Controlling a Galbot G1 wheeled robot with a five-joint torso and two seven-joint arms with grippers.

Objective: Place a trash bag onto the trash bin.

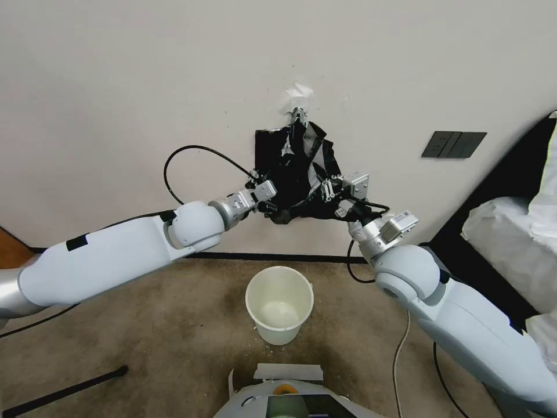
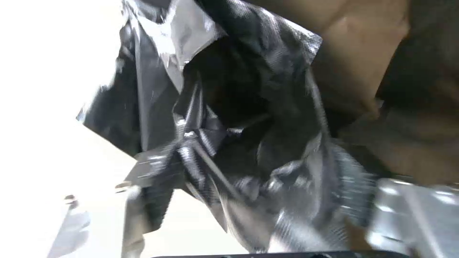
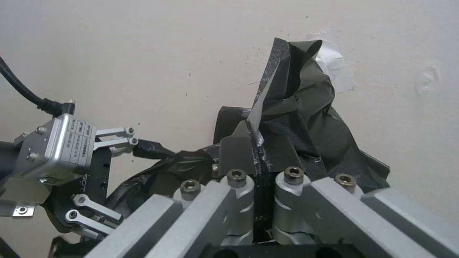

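Both arms of the wheeled robot reach up toward a cream wall (image 1: 116,87), where a black trash bag (image 1: 301,174) hangs from a small metal hook (image 1: 297,113) fixed under a patch of torn white tape (image 1: 297,93). The right gripper (image 3: 256,150) is closed on a fold of the bag: in its wrist view the dark film runs straight down between the two pressed-together fingers (image 3: 236,150), and a silvery crease rises from the pinch toward the hook. The left gripper (image 1: 272,208) sits at the bag's lower left edge, its tip buried in the crumpled plastic; the fingers are still open and closing on the film, not yet pinching it. Its wrist view looks into the loose, glossy folds of the bag (image 2: 229,118), with the mouth gaping dark in the middle. In the right wrist view the left gripper (image 3: 143,148) shows farther off, touching the bag's lower fringe.

Between the two grippers the bag is bunched and stretched sideways, still caught on the hook at the top. The trash bin (image 1: 279,303), a round cream-white bucket, stands open and upright on the brown carpet (image 1: 145,325) directly below, well apart from the bag. A dark switch plate (image 1: 454,144) is mounted on the wall to the right.
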